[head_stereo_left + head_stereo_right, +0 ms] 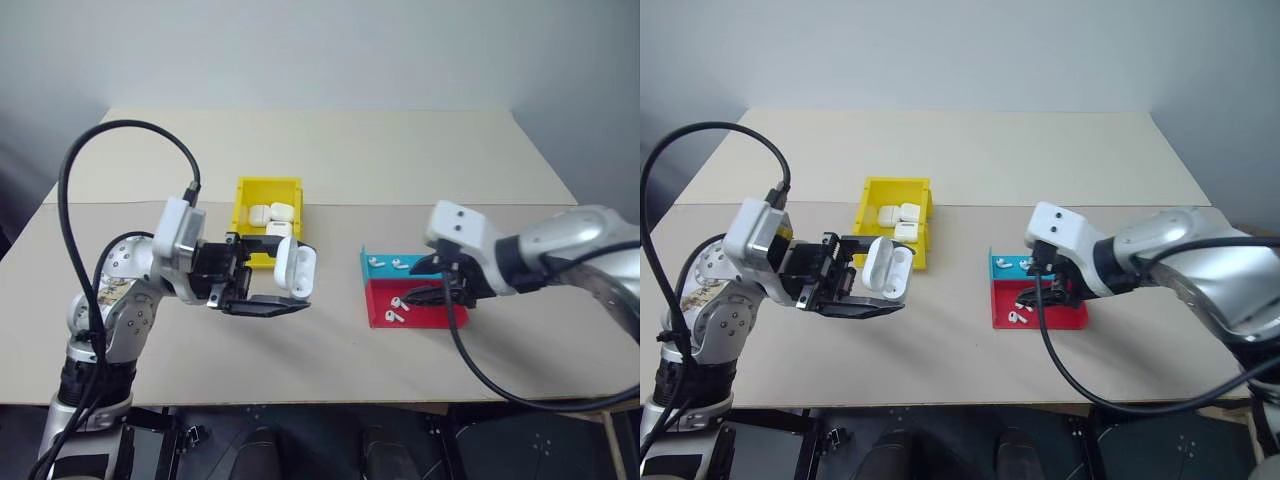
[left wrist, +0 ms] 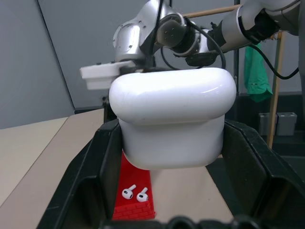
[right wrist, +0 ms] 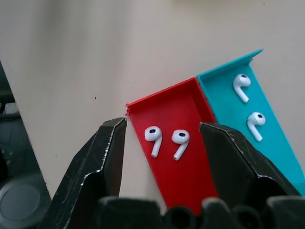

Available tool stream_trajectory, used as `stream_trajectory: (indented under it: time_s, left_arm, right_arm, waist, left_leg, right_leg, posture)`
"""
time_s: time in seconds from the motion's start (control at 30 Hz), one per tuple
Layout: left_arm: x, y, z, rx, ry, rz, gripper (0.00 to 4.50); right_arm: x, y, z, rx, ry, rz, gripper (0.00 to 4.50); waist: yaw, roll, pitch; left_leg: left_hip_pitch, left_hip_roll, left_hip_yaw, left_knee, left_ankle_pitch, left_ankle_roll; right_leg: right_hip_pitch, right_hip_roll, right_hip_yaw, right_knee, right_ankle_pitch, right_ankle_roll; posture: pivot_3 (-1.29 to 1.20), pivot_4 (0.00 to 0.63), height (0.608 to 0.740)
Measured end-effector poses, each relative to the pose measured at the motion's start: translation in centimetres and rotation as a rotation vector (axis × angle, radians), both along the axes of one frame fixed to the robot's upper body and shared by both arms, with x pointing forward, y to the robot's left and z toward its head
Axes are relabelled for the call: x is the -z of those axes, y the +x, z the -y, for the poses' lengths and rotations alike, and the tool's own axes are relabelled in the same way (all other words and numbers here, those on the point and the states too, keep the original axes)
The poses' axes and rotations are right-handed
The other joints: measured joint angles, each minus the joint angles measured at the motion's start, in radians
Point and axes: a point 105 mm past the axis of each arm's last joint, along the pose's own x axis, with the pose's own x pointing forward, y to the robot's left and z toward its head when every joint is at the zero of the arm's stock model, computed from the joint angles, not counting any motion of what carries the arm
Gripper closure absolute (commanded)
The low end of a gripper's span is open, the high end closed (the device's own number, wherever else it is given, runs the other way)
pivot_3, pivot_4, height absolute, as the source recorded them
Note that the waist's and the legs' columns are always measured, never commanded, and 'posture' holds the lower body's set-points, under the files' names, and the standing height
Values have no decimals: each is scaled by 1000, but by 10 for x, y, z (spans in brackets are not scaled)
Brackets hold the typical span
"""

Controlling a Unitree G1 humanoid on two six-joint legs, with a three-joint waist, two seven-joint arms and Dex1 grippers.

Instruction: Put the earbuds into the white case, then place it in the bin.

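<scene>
Clamping one white case [image 1: 294,268] above the counter [image 1: 330,340], the left gripper [image 1: 262,290] holds it. Right gripper [image 3: 162,138], jaws apart, hangs over two earbuds [image 3: 167,140] in the red tray [image 3: 183,167]; two more lie in blue [image 3: 271,129]. Several cases [image 1: 270,218] fill the bin [image 1: 244,195].

I see my right claw [image 3: 162,143] with its fingers apart over the red tray [image 3: 183,164], straddling two earbuds [image 3: 167,140]; nothing blocks the drop. The tray's low wall and the adjoining blue tray [image 3: 267,129] crowd one side. Bare worktop [image 1: 330,340] lies open between trays and yellow bin [image 1: 245,200].
</scene>
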Motion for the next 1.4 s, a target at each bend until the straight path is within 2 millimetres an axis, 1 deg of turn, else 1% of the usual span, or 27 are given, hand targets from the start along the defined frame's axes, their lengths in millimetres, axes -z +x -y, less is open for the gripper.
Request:
stream_trajectory:
  time_s: [0.03, 0.1, 0.13, 0.33, 0.4, 0.6, 0.73, 0.87, 1.03, 1.13, 1.4]
  left_arm:
    - [1, -1, 1, 8, 5, 3, 1688]
    - [3, -2, 2, 25, 10, 2, 1688]
    - [4, -2, 3, 27, 9, -1, 1688]
    - [7, -3, 8, 44, 5, 1, 1688]
    - [9, -5, 9, 46, 9, -1, 1688]
    - [12, -5, 9, 31, 9, -10, 1688]
    - [13, -10, 10, 34, 13, -4, 1688]
    - [11, -13, 12, 30, 25, 13, 1688]
    - [11, -13, 11, 20, 35, 15, 1688]
    - [11, -12, 9, 13, 50, 14, 1688]
    - [11, -13, 7, 12, 62, 13, 1688]
  right_arm:
    - [3, 3, 0, 14, -13, -12, 1556]
    - [13, 7, 3, 42, -56, -46, 1556]
    - [17, 8, 5, 46, -80, -55, 1556]
    - [44, 15, 5, 61, -178, -107, 1556]
    - [49, 18, 7, 77, -194, -116, 1556]
    - [54, 27, 8, 108, -206, -112, 1556]
    - [56, 31, 6, 116, -209, -107, 1556]
    - [57, 32, 5, 115, -211, -100, 1556]
    - [65, 31, 1, 111, -201, -117, 1556]
    - [65, 33, -1, 108, -199, -104, 1556]
    - [66, 33, -1, 112, -174, -88, 1556]
  waist:
    - [-1, 0, 0]
    - [2, 0, 0]
    - [3, 0, 0]
    - [0, 0, 0]
    - [0, 0, 0]
    - [-3, 0, 0]
    - [-4, 0, 0]
    - [-5, 0, 0]
    - [-7, 0, 0]
    - [-10, 0, 0]
    - [-11, 0, 0]
  left_leg:
    - [-2, 0, 0, 0, 0, 0]
    - [-11, 0, -1, 2, 0, -1]
    - [-12, 0, -1, 2, 0, -1]
    - [-12, 0, -1, 3, 0, 0]
    - [-11, 0, -1, 3, 0, 0]
    - [-11, 0, -1, 3, 0, 0]
    - [-11, 0, -1, 3, 0, -1]
    - [-11, 0, -1, 3, 0, 0]
    - [-11, 0, -1, 3, 0, -1]
    - [-11, 0, -1, 3, 0, -1]
    - [-10, 0, -1, 3, 0, -1]
  right_leg:
    - [-2, 0, 0, 0, 0, 0]
    - [-12, 0, 0, 3, 0, 0]
    - [-13, 0, 0, 3, 1, 0]
    - [-13, 0, 0, 3, 1, 1]
    - [-13, 0, 0, 4, 1, 1]
    - [-13, 0, 0, 4, 1, 1]
    - [-13, 0, 0, 4, 1, 1]
    - [-13, 0, 0, 5, 1, 1]
    - [-13, 0, 0, 5, 1, 1]
    - [-13, 0, 0, 9, 1, 1]
    - [-12, 0, 0, 9, 1, 1]
  posture:
    - [0, 150, 740]
    - [0, 150, 740]
    - [0, 150, 740]
    - [0, 150, 740]
    - [0, 150, 740]
    - [0, 150, 740]
    - [0, 150, 740]
    - [0, 150, 740]
    - [0, 150, 740]
    - [0, 150, 740]
    - [0, 150, 740]
